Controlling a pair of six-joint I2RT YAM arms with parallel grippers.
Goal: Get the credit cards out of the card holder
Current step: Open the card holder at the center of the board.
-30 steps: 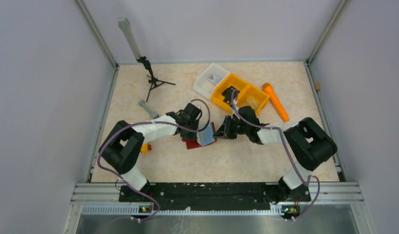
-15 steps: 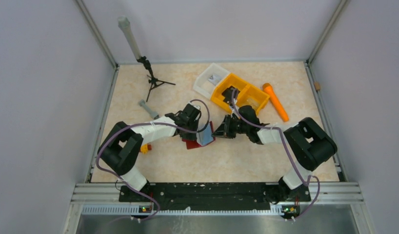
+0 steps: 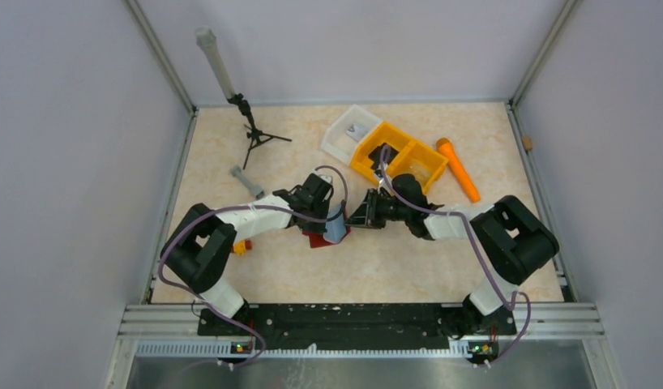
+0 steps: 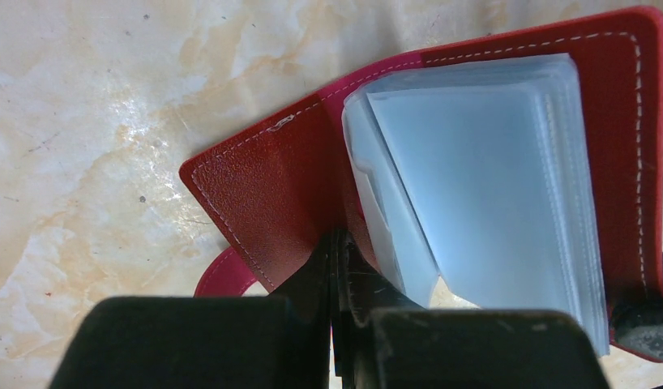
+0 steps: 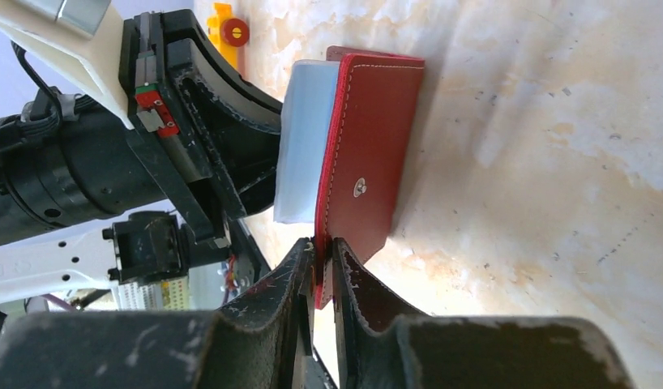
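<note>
The dark red card holder (image 3: 322, 237) lies open between my two grippers at the table's middle. In the left wrist view its red cover (image 4: 263, 186) spreads out with a stack of pale blue-grey sleeves (image 4: 482, 186) fanned on it. My left gripper (image 4: 336, 247) is shut on the lower edge of the cover near the fold. My right gripper (image 5: 322, 247) is shut on the other red flap (image 5: 369, 154), the one with a snap button, and holds it raised on edge. The credit cards cannot be made out among the sleeves (image 5: 304, 146).
An orange two-compartment tray (image 3: 417, 166) with a black block (image 3: 382, 156) and a white tray (image 3: 340, 138) stand behind the right gripper. An orange marker-like stick (image 3: 459, 168) lies at the right. A small tripod (image 3: 254, 134), a grey bolt (image 3: 245, 180) and a small yellow-red piece (image 3: 243, 245) are on the left.
My right gripper has moved left and slightly back with the flap, folding the holder narrower. The left gripper has stayed in place, still shut on the cover.
</note>
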